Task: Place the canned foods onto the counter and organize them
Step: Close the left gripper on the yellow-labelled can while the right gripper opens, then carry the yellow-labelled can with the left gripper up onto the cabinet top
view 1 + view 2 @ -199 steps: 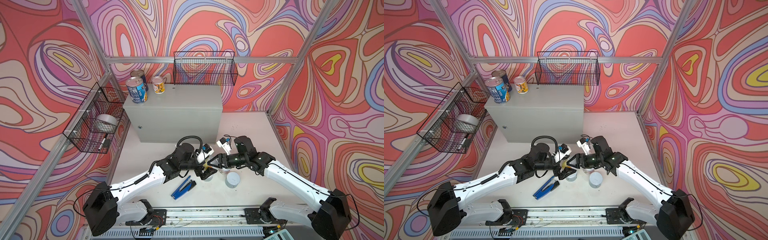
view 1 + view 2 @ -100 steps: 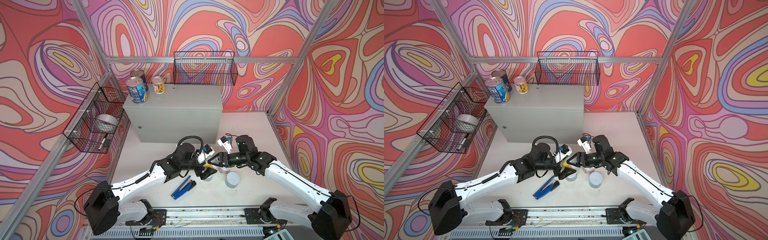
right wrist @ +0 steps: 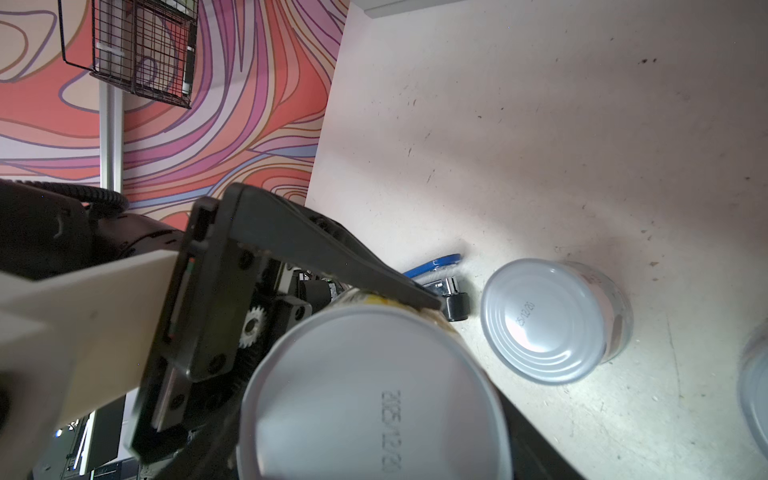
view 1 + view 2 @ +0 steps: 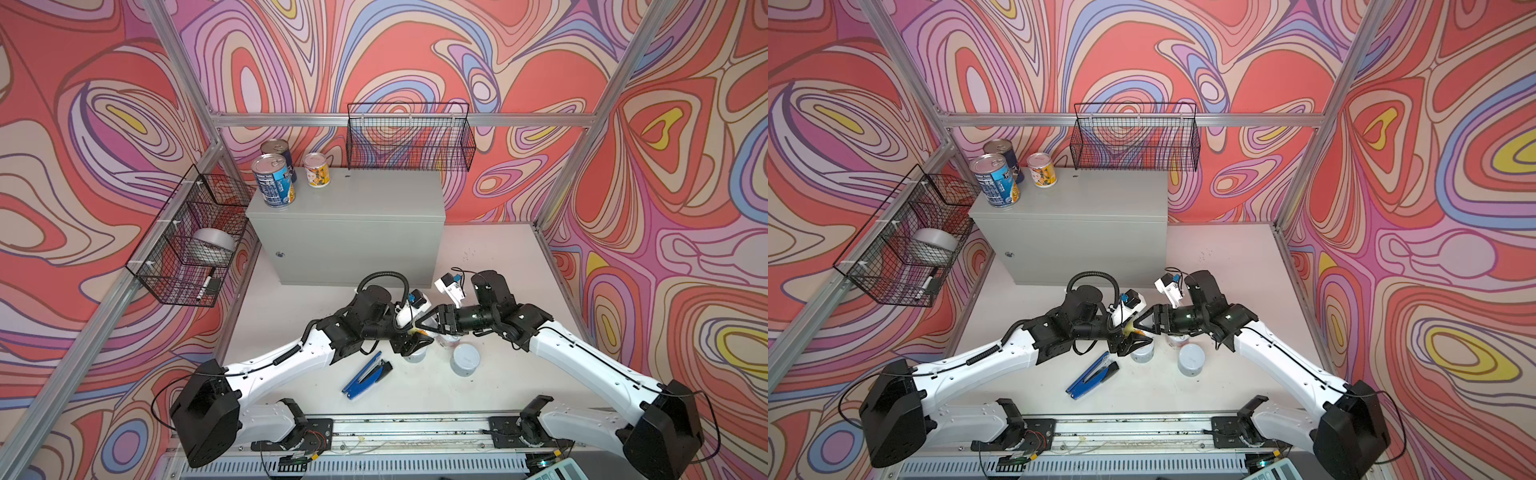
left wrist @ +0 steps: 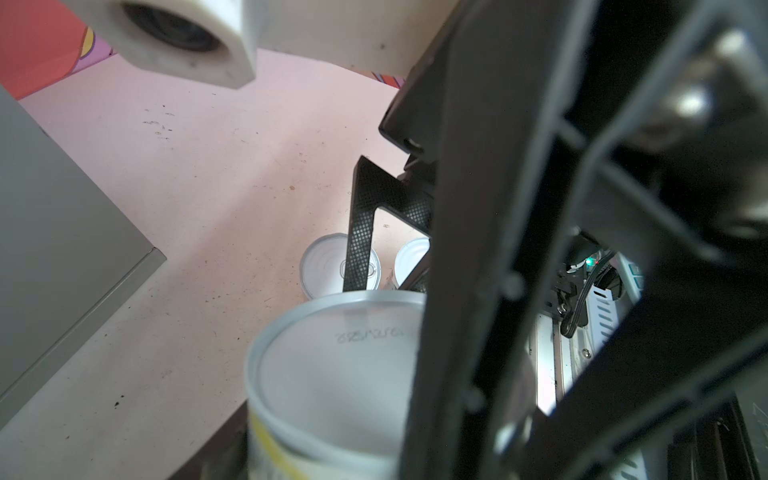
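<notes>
canned foods (image 4: 272, 183): seven counted. white-lidded yellow-banded tin (image 3: 365, 395) clamped by left gripper (image 4: 415, 341) and right gripper (image 4: 422, 325); three on counter (image 4: 365, 195), three on table (image 4: 498, 266).

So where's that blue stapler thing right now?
In both top views the blue stapler lies flat on the table, towards the robot's base, just left of a short white-lidded can.
</notes>
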Robot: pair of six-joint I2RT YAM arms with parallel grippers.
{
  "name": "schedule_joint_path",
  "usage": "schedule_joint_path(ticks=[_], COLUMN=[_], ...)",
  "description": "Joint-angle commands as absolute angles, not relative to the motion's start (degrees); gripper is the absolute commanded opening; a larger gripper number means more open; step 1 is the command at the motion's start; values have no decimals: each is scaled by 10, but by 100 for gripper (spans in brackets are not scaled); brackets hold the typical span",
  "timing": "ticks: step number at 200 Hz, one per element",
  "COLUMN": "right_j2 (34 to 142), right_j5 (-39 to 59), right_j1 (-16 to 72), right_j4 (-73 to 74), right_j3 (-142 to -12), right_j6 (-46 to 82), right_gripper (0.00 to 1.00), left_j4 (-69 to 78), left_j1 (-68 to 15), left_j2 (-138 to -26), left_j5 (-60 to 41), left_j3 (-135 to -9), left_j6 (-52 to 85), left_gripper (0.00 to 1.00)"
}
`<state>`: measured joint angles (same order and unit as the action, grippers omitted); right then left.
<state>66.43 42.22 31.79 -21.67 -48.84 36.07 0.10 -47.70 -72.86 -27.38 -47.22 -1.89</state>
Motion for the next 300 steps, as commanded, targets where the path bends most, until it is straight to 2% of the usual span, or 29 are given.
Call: schedule_joint_path(ticks=[1,26,63,103,177,236,300], right_j2=[658,656,653,644,623,544,471], right_j5=[430,424,420,415,392,307,267], right_j1=[314,315,314,314,314,314,314], right_j4=[-189,-191,-190,-193,-199,-172,-177], right_j3=[-494,-491,-484,-480,-471,-420,-396], right_j6=[355,353,353,353,350,380,383], right_gripper=[56,62,75,80,84,84,84], left_j4=[17,15,35,37,34,-22,-18], left_j1=[-479,-479,-479,-479,-479,-479,-479], left_j2=[-733,-736,-736,-732,-721,-699,-685], left_j5=[-254,-219,-208,-174,-138,-99,-78], left_j3=[-484,-489,-484,-487,-490,-513,-515], left_j6=[4,38,73,99,126,110,135], left_gripper=[64,59,58,56,54,52,52])
